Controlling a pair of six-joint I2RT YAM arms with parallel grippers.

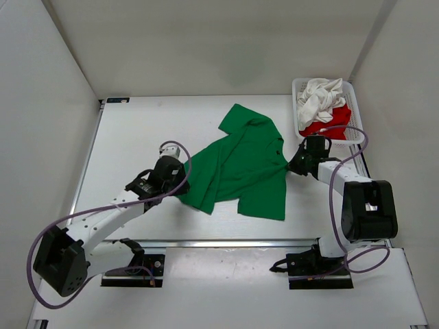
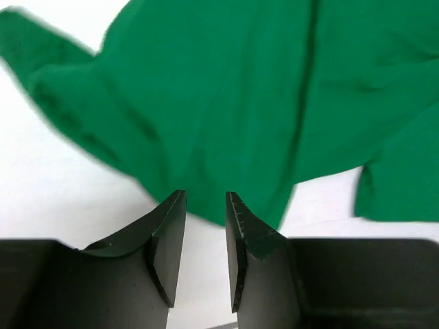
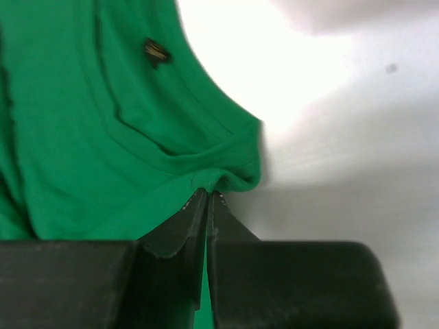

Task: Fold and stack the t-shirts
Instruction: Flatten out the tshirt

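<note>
A bright green t-shirt lies rumpled in the middle of the table. My right gripper is shut on the shirt's right edge; in the right wrist view its jaws pinch a fold of green cloth near the collar. At the shirt's left edge sits my left gripper, open, with bare table between its fingers and the green cloth just ahead of the tips. A white t-shirt and a red t-shirt are heaped in the basket.
The white mesh basket stands at the back right corner, right behind my right arm. White walls close in the table at the left, back and right. A metal rail runs along the near edge.
</note>
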